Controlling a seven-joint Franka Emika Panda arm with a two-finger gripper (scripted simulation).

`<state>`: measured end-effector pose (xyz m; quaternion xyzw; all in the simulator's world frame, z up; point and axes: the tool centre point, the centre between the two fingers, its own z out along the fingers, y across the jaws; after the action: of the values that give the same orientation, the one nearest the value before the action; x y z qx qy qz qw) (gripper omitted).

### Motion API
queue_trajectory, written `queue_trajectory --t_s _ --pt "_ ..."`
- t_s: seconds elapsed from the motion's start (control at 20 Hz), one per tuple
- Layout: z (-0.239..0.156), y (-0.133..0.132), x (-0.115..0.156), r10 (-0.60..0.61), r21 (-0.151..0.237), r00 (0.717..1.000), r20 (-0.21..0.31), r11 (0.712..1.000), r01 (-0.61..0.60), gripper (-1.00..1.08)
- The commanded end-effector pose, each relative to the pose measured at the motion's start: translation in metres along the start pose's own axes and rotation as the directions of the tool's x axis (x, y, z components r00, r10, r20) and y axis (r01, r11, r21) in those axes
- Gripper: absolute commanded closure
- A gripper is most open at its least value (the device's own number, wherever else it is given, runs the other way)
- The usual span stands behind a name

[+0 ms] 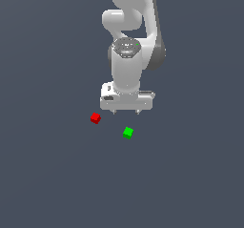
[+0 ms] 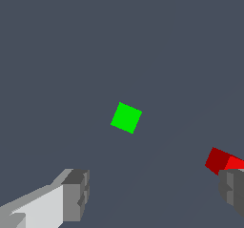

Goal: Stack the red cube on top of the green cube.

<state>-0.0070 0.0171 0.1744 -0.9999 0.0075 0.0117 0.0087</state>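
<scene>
Arm hangs straight down, wrist vertical, gripper (image 1: 126, 112) poised above the floor with fingers spread wide, nothing between them. Red cube (image 1: 95, 118) sits on the floor toward the exterior view's left of the gripper; green cube (image 1: 127, 132) nearer the camera, to the red one's right, apart from it. No readable writing or labels anywhere.

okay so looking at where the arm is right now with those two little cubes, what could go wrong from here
1. The open gripper sits above and between the cubes, over neither; descending without first centring on the red cube could let a finger knock it aside.
2. The green cube lies close by, so a wide-open approach might bump it.
</scene>
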Motion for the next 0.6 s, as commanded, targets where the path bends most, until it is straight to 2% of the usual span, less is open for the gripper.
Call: queue_trajectory --t_s 0.0,0.25,0.55 --pt "0.0 0.0 0.0 0.0 0.0 1.0 0.0 1.0 0.0 -0.92" --pt "0.006 0.01 -0.002 0.021 -0.001 1.0 -0.002 1.0 -0.021 -0.92" --pt "0.027 0.047 -0.011 0.103 -0.004 0.995 -0.007 0.995 -0.103 -0.92"
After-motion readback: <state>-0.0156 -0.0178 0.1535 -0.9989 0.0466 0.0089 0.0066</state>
